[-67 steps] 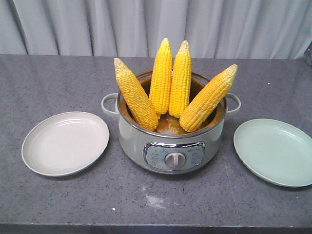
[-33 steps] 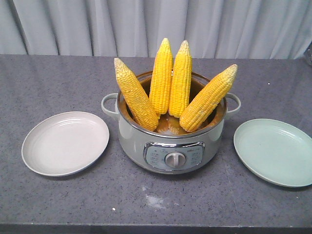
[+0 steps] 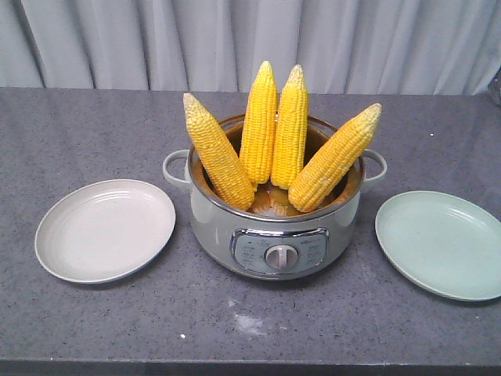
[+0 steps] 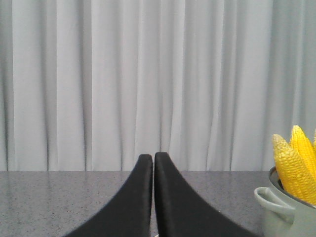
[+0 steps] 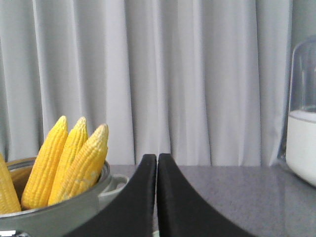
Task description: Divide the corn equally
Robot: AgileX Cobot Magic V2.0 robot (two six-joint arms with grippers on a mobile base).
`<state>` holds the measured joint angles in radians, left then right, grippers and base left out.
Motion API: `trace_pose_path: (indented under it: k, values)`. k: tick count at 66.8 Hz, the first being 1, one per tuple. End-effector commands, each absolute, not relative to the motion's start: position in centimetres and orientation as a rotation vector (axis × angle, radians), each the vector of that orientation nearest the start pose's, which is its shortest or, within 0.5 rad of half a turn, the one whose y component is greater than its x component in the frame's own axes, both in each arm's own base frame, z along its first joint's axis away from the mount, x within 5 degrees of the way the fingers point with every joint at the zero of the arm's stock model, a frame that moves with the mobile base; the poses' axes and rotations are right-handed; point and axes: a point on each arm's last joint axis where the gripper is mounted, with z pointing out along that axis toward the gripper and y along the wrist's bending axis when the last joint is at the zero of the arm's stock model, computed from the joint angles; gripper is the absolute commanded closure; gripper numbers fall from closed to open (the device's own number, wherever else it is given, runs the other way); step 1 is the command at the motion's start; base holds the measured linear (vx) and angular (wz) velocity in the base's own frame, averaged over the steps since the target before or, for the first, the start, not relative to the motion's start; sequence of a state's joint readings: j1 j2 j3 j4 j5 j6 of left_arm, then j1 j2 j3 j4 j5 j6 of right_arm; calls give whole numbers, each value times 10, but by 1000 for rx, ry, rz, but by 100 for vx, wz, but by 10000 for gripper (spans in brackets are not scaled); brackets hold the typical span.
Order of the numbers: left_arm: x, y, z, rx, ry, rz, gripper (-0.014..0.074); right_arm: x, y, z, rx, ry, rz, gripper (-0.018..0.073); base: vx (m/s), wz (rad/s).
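Note:
Several corn cobs (image 3: 274, 137) stand upright in a grey-green electric pot (image 3: 275, 235) at the table's middle, tips fanned outward. A beige plate (image 3: 106, 229) lies to the pot's left and a pale green plate (image 3: 442, 243) to its right, both bare. My left gripper (image 4: 153, 157) is shut with nothing in it, well above the table, and the corn (image 4: 294, 165) and pot (image 4: 284, 212) lie off to its right. My right gripper (image 5: 157, 157) is shut and holds nothing, and the corn (image 5: 66, 160) in the pot (image 5: 54, 217) lies to its left. Neither gripper shows in the front view.
A clear jar with white contents (image 5: 302, 140) stands at the far right of the table. A grey curtain (image 3: 250, 39) hangs behind the speckled grey table (image 3: 250, 321). A pale smudge (image 3: 249, 321) marks the table in front of the pot.

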<state>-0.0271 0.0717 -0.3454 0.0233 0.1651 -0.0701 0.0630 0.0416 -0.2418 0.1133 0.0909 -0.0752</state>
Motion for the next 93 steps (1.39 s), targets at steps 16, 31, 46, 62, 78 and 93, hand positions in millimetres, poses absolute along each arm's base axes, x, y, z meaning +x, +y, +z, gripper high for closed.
trace_pose_path:
  k: [16, 31, 46, 62, 78, 93]
  values:
    - [60, -1, 401, -29, 1572, -63, 603, 67, 9, 376, -153, 1614, 24, 565, 0, 0]
    - [92, -2, 388, -33, 1765, -56, 603, 101, 12, 366, -189, 1826, 33, 565, 0, 0]
    - [105, -2, 370, -34, 1861, -53, 600, 114, 13, 359, -195, 1894, 35, 565, 0, 0]
    - [108, -3, 373, -35, 1834, -60, 417, 114, 14, 359, -189, 1903, 54, 389, 0, 0]
    - [107, -7, 372, -25, 1875, -115, 51, 114, 18, 359, -148, 1904, 149, -91, 0, 0]
    - [121, -28, 392, 263, 1939, -231, 5, 144, 27, 365, -239, 1956, 205, -158, 0, 0]
